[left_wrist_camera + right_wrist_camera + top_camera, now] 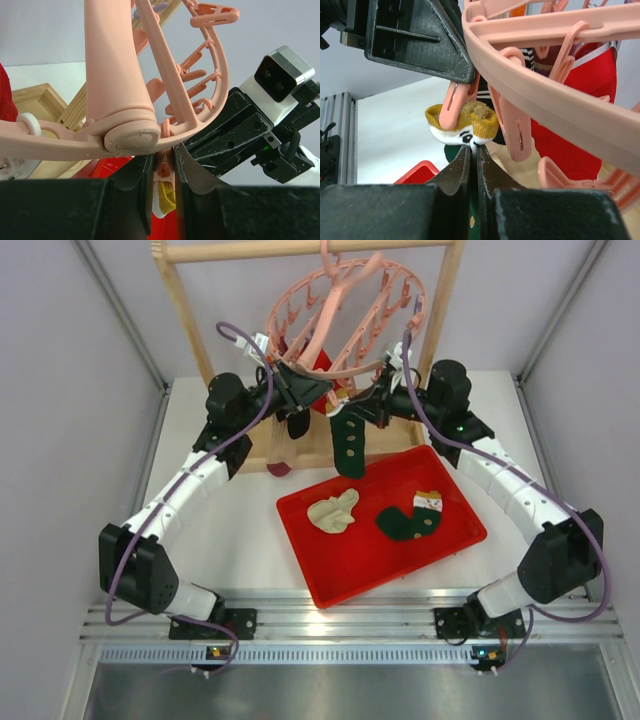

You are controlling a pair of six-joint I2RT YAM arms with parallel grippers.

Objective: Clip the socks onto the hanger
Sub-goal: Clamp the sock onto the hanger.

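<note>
Top view: the hanger [338,302] hangs from the rack [300,250], and both arms crowd in under its ring. Below the hanger a dotted sock [350,445] dangles from the right jaws. Nearer than the hanger, a tray [330,585] on the worktop [240,540] holds a cream sock [333,510] and a green sock [408,522].

Left wrist: the left jaws, nearly closed, squeeze a peg [164,170] under the hanger's hub. The right arm blocks the right side.

Right wrist: the right jaws, fully closed, pinch the dotted sock's yellow cuff just below that peg. A red sock [592,82] hangs behind.

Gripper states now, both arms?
Left gripper: closed on a pink plastic hanger peg.
Right gripper: closed on the dark green fabric sock, at its yellow cuff.
</note>
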